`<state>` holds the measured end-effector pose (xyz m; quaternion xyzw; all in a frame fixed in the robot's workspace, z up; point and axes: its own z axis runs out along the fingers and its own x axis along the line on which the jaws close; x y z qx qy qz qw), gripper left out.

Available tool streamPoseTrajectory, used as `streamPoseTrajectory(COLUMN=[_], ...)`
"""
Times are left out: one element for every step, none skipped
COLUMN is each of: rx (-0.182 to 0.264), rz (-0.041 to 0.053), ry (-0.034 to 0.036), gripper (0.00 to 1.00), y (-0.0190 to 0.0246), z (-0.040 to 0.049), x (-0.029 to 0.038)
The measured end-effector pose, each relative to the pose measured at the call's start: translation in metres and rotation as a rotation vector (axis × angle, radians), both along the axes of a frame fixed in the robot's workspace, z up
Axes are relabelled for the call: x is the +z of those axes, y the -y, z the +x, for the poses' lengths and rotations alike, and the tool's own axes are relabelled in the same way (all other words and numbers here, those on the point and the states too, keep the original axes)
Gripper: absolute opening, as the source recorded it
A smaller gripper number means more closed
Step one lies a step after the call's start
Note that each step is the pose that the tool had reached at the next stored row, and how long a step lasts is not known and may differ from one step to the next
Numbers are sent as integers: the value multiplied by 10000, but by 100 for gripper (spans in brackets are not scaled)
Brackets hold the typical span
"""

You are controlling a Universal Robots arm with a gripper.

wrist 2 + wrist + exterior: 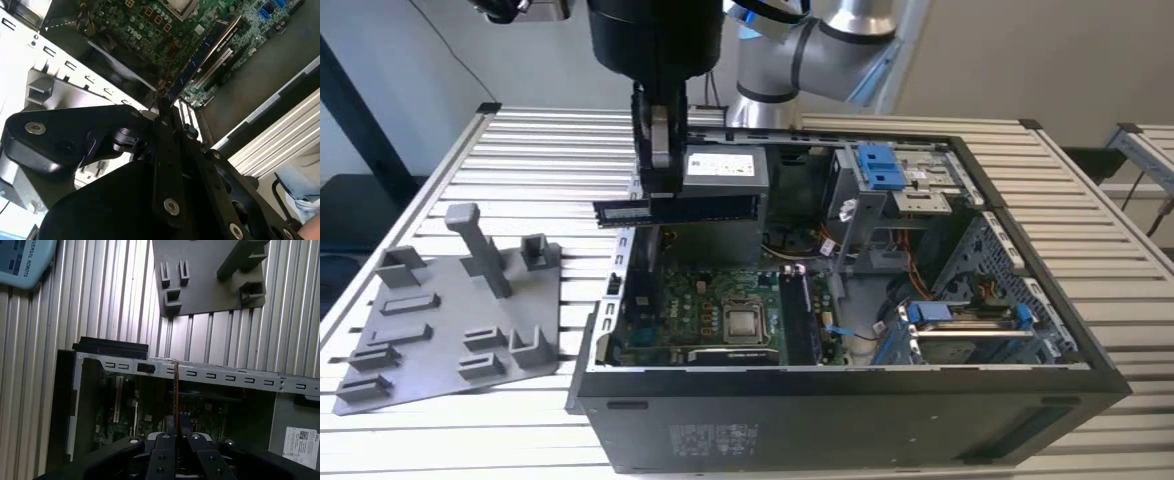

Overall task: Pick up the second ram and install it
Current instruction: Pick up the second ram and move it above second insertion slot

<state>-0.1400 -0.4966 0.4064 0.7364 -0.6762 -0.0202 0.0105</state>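
The second ram (678, 210) is a long dark stick held level above the open computer case's (854, 400) wall on the exterior view's left. My gripper (660, 188) comes down from above and is shut on the stick near its middle. In the first wrist view the ram (176, 390) shows edge-on as a thin line running out from between my fingers (165, 440), over the case wall. The green motherboard (720, 300) lies below inside the case. Its long memory slots (210, 55) show in the second wrist view, with one stick (222, 40) seated there.
A grey fixture plate with pegs (440, 320) lies on the slatted table on the exterior view's left of the case. Blue drive brackets (881, 165) and a power supply (720, 175) fill the case's far side. A pale blue pendant (22, 260) rests on the table.
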Motion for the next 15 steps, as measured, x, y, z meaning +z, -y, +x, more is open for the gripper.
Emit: streamPoseTrajectory(rx=[1,1,1,0,0,0,1,1,1,0,0,-1,-6,-19,-47], rz=[-3,-5,-8,-11,-15,-18,-20,-23,-24,-26,-30,-31,-31,-32,-32], ry=[0,0,0,0,0,0,0,0,0,1,0,1,1,0,0], gripper=[14,14,14,14,14,14,14,14,14,14,14,14,14,14,14], y=[0,-1,-2,-2,-3,-3,-4,-4,-5,-5,-5,-5,-5,-7,-10], z=[29,57,85,114,144,176,208,240,272,307,349,389,426,453,474], x=[0,0,0,-1,0,0,0,0,-1,-1,0,0,0,0,0])
